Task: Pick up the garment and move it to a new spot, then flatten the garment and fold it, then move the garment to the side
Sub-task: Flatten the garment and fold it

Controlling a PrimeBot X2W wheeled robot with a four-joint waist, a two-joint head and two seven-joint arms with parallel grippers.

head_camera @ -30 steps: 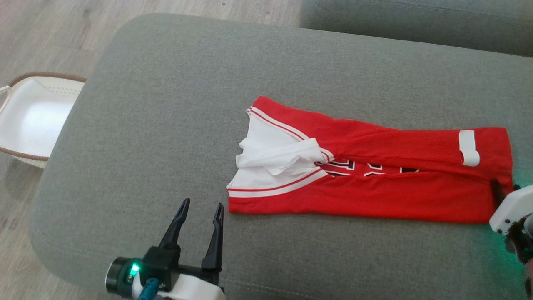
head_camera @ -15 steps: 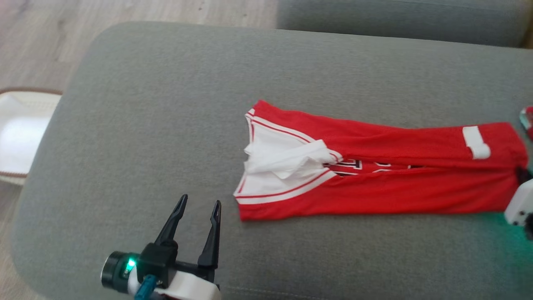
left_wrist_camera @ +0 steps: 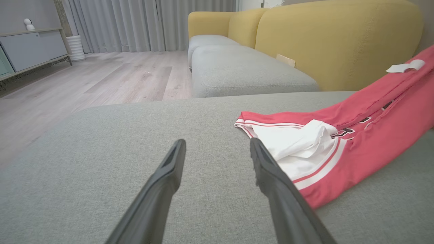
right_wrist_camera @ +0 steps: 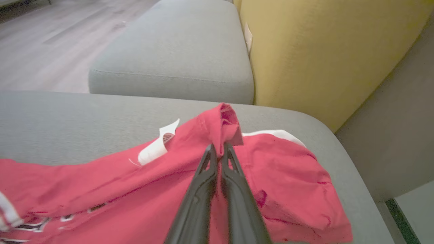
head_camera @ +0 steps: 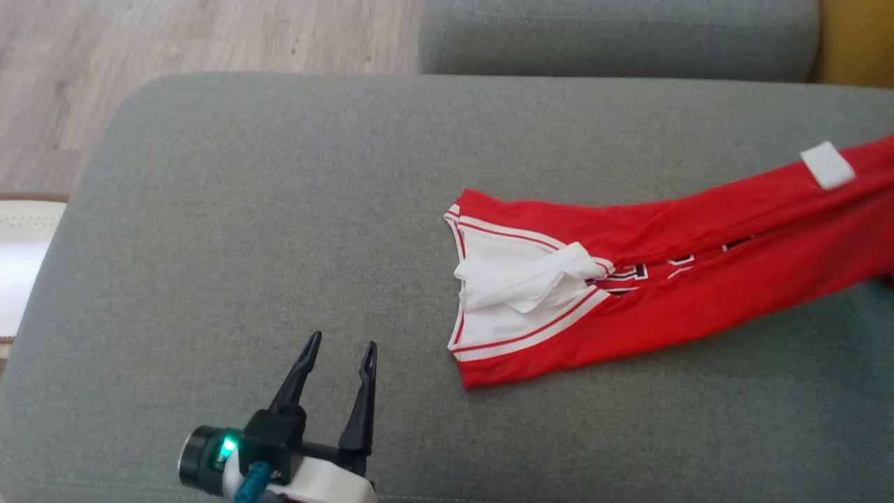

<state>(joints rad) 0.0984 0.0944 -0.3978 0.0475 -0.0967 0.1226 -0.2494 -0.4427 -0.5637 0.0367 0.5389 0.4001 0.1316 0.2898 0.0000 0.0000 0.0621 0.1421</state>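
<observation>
The garment (head_camera: 670, 279) is a red jersey with white trim and black lettering, folded lengthwise into a long strip on the grey sofa seat (head_camera: 279, 209). Its collar end lies on the cushion and its far end rises off the seat toward the right edge of the head view. In the right wrist view my right gripper (right_wrist_camera: 218, 149) is shut on a pinched fold of the garment (right_wrist_camera: 223, 125) at that raised end. My left gripper (head_camera: 339, 353) stands open over bare cushion, left of the collar, holding nothing. The left wrist view shows its fingers (left_wrist_camera: 271, 173) spread beside the garment (left_wrist_camera: 339, 149).
A white basket (head_camera: 21, 258) sits on the wooden floor at the left edge. A second grey seat (head_camera: 614, 35) lies beyond, with a yellow backrest (right_wrist_camera: 322, 51) along the right. The cushion's right edge (right_wrist_camera: 356, 176) drops off close to the held end.
My right gripper has shut on the garment's right end and lifted it, dragging the strip rightward and tilting it. The head camera has shifted. My left gripper has stayed open and still.
</observation>
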